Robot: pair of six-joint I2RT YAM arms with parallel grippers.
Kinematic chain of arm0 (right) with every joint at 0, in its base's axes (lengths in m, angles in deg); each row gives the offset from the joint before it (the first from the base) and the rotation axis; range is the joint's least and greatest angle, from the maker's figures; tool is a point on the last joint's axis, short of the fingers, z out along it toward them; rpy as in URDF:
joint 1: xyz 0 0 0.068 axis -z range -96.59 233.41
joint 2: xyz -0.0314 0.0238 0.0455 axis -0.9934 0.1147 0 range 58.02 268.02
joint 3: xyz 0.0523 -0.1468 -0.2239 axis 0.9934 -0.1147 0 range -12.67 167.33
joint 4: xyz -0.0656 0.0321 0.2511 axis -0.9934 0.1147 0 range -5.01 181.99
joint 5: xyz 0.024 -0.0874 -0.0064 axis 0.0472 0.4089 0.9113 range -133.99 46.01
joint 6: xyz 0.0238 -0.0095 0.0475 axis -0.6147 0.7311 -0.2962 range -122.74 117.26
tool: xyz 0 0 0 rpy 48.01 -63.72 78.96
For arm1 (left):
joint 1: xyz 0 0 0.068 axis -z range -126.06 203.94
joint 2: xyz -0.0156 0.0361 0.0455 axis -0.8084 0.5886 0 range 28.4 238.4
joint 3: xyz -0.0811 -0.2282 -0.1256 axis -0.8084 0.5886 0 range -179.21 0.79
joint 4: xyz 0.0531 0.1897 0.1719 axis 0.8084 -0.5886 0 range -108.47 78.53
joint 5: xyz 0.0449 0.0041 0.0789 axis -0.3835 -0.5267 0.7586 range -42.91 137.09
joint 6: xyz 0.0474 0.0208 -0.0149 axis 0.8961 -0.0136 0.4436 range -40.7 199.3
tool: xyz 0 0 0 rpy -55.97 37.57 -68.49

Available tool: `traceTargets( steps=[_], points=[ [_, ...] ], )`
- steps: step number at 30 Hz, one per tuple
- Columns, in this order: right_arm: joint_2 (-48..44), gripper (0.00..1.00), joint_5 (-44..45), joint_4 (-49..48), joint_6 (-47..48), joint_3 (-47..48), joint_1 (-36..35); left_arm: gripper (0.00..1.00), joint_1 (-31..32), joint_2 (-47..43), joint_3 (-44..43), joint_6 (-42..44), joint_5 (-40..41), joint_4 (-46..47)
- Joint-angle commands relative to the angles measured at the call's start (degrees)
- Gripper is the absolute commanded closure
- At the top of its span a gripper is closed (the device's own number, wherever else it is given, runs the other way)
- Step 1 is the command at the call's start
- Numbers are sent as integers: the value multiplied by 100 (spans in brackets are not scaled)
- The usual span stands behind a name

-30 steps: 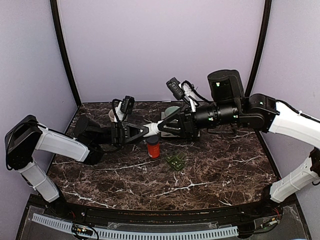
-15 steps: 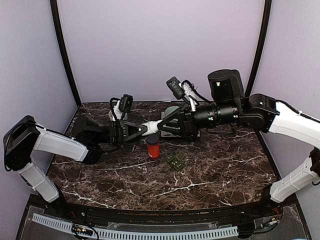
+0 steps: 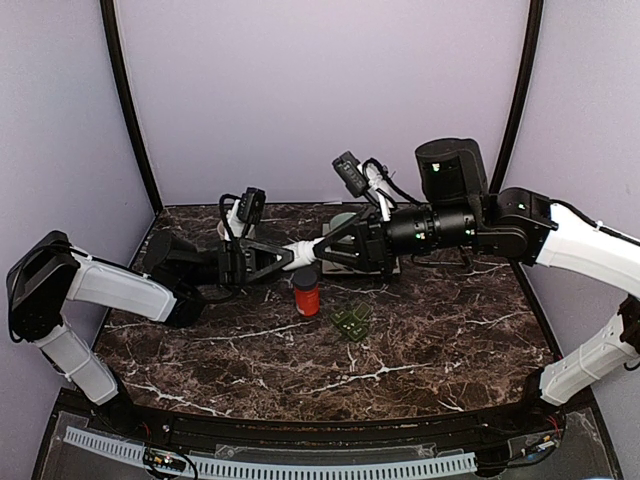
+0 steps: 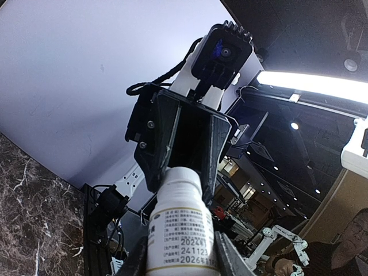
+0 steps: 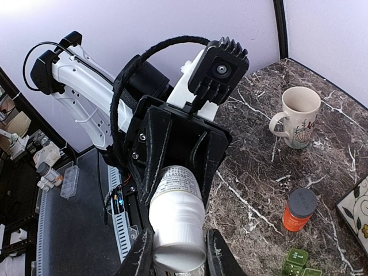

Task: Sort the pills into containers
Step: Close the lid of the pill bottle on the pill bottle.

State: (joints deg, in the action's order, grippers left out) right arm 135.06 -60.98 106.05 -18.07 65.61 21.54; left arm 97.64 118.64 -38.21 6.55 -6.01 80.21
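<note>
From above, I see soft, even light. The pale lilac walls [image 3: 320, 90] glow without hot spots, and shadows barely show on the dark veined marble desk [image 3: 420, 340]. The black frame posts [image 3: 125, 100] bow towards the picture's edges, a wide-lens bend. My left wrist camera looks up into a long ceiling strip lamp [image 4: 313, 86] that flares white against a dim ceiling dotted with small lights. In my right wrist view the white plastic pill bottle [image 5: 175, 230] sits very close, its near end soft and washed pale. In the left wrist view its printed label stays legible.
</note>
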Motion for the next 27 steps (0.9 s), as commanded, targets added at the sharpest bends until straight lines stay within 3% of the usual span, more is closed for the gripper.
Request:
traceTargets(
  steps=[1,27],
  points=[
    [248,100,-204,-359,-50,-58,-54,100,129,-134,-274,-59,-80,808],
    [374,100,-155,-867,-251,-534,-165,100,322,159,-951,7,201,808]
  ],
)
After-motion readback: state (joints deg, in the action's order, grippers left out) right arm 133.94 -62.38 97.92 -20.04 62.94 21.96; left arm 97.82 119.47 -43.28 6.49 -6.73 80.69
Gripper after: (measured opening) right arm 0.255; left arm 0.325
